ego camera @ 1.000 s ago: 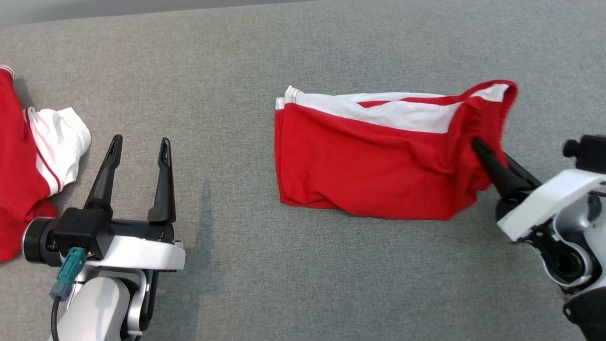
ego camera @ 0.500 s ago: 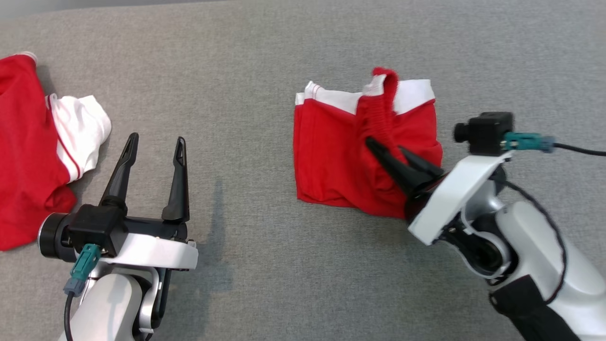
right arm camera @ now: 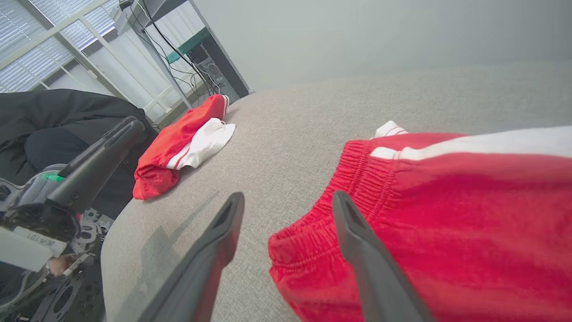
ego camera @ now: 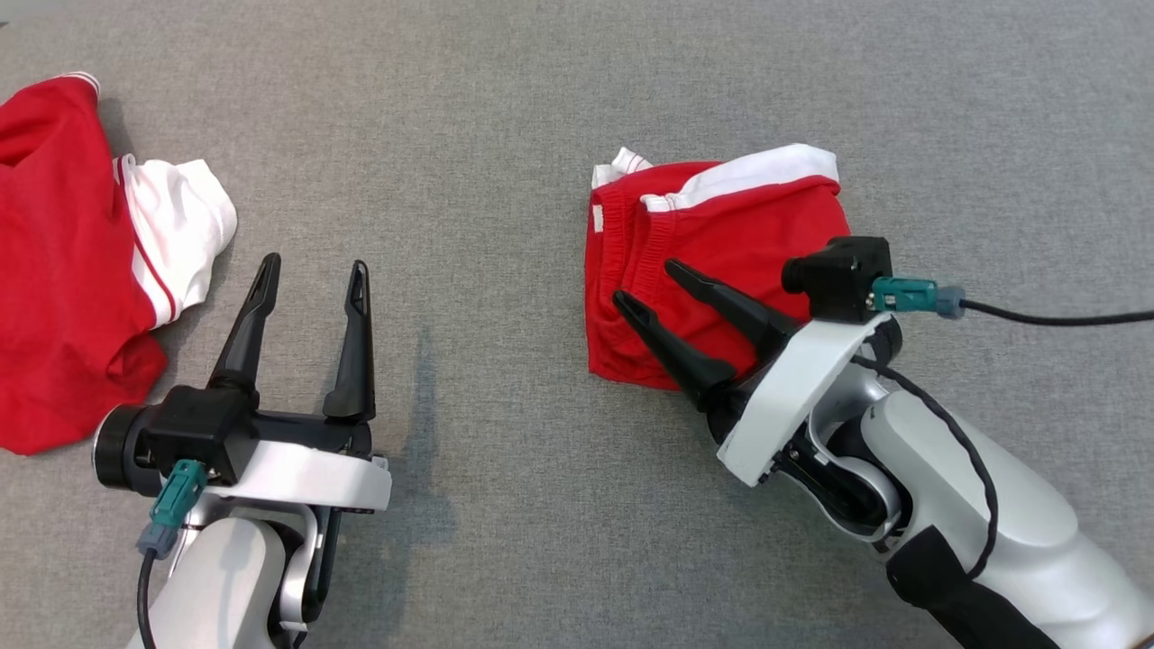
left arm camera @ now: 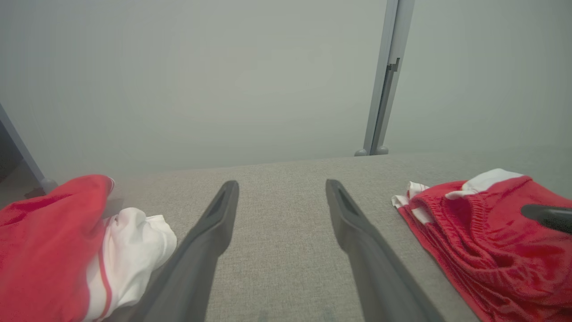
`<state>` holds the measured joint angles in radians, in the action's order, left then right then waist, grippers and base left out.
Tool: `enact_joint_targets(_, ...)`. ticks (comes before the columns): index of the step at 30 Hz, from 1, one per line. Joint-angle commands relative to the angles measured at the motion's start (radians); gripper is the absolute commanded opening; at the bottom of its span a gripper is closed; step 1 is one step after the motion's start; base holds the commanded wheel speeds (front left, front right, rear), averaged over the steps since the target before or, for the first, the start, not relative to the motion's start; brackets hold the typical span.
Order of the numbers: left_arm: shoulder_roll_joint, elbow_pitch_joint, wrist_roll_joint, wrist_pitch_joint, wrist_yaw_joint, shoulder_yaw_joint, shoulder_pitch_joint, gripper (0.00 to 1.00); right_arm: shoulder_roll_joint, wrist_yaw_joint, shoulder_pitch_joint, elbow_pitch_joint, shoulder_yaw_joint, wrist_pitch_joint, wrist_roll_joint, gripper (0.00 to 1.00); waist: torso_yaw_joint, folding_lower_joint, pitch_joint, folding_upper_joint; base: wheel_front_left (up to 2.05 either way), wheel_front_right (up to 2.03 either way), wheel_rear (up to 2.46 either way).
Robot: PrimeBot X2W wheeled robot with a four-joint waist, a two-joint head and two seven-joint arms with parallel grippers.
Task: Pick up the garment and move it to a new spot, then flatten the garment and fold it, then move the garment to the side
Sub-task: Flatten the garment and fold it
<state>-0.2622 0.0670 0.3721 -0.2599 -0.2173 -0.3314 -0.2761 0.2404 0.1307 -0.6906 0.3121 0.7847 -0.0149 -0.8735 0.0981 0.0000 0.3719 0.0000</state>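
1. Head view. Grey cloth surface (ego camera: 541,90) runs to every edge of the scene. I find the garment (ego camera: 748,225) lying flat on it right of centre. It is red and doubled over, with a white band along its far side and an elastic waistband (ego camera: 631,243) down its left side. Its longer side runs left to right, though only slightly. The right gripper (ego camera: 645,282) sits over the garment's near-left part, fingers spread wide, pointing away and leftward, holding nothing. The left gripper (ego camera: 315,264) is equally wide open and empty, over bare surface and well apart from the garment. A second garment (ego camera: 63,270), red and white, lies crumpled at far left.

2. Left wrist view. Bare surface lies between the left gripper's fingers. The garment (left arm camera: 482,232) lies off to that view's right and the second garment (left arm camera: 53,232) to its left. A pale wall (left arm camera: 178,67) and a metal post (left arm camera: 386,89) stand behind.

3. Right wrist view. The waistband's corner lies between the right gripper's open fingers, one finger over red fabric and the other over bare surface. The rest of the garment spreads ahead and to that view's right. I cannot tell whether the fingers touch the fabric.

4. Assessment. The right arm is plainly the nearer. The fold looks made to me, so moving the garment aside appears outstanding, with the waistband edge the ready place to grip.
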Motion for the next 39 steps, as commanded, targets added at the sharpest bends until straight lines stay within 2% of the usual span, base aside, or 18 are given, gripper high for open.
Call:
enact_joint_targets(1,0.000,0.002,-0.004,-0.003,0.005,0.006,-0.015,1.00,0.015,0.000,-0.012,-0.008,0.010,0.018,0.005,1.00,-0.003,0.0000,-0.002,0.0000,0.00,0.00,0.00)
enact_joint_targets(5,0.005,0.006,-0.013,-0.003,0.009,0.014,-0.009,1.00,0.057,0.000,0.007,-0.049,0.029,0.103,0.019,1.00,-0.014,0.0000,-0.013,0.0000,0.00,0.00,0.00)
enact_joint_targets(8,0.006,0.011,-0.014,-0.003,0.010,0.021,0.008,1.00,0.088,0.000,0.046,-0.072,-0.022,0.193,0.035,1.00,-0.025,0.0000,-0.029,0.0000,0.00,0.00,0.00)
enact_joint_targets(11,0.003,0.013,-0.014,-0.003,0.008,0.028,0.024,1.00,0.112,0.000,0.102,-0.086,-0.130,0.255,0.080,1.00,-0.038,0.0000,-0.051,0.0000,0.00,0.00,0.00)
enact_joint_targets(14,-0.003,0.010,-0.009,-0.003,0.001,0.039,0.041,1.00,0.115,0.000,0.177,-0.111,-0.281,0.277,0.160,1.00,-0.055,0.0000,-0.075,0.0000,0.00,0.00,0.00)
enact_joint_targets(20,-0.017,-0.001,-0.004,0.002,-0.009,0.046,0.072,1.00,0.079,0.000,0.337,-0.173,-0.553,0.282,0.353,1.00,-0.087,0.0000,-0.127,0.0000,0.00,0.00,0.00)
enact_joint_targets(22,-0.022,-0.002,-0.003,0.010,-0.011,0.045,0.084,1.00,0.063,0.000,0.387,-0.186,-0.599,0.281,0.395,1.00,-0.094,0.0000,-0.146,0.0000,0.00,0.00,0.00)
enact_joint_targets(26,-0.031,-0.004,0.006,0.021,-0.013,0.042,0.107,1.00,0.036,0.000,0.459,-0.204,-0.658,0.259,0.442,1.00,-0.104,0.0000,-0.188,0.0000,0.00,0.00,0.00)
enact_joint_targets(31,-0.042,-0.009,0.013,0.039,-0.015,0.041,0.140,1.00,0.017,0.000,0.516,-0.231,-0.681,0.227,0.471,1.00,-0.112,0.0000,-0.237,0.0000,0.00,0.00,0.00)
enact_joint_targets(39,-0.065,-0.031,0.028,0.078,-0.045,0.049,0.249,1.00,0.000,0.000,0.611,-0.276,-0.700,0.155,0.491,1.00,-0.121,0.0000,-0.338,0.0000,0.00,0.00,0.00)
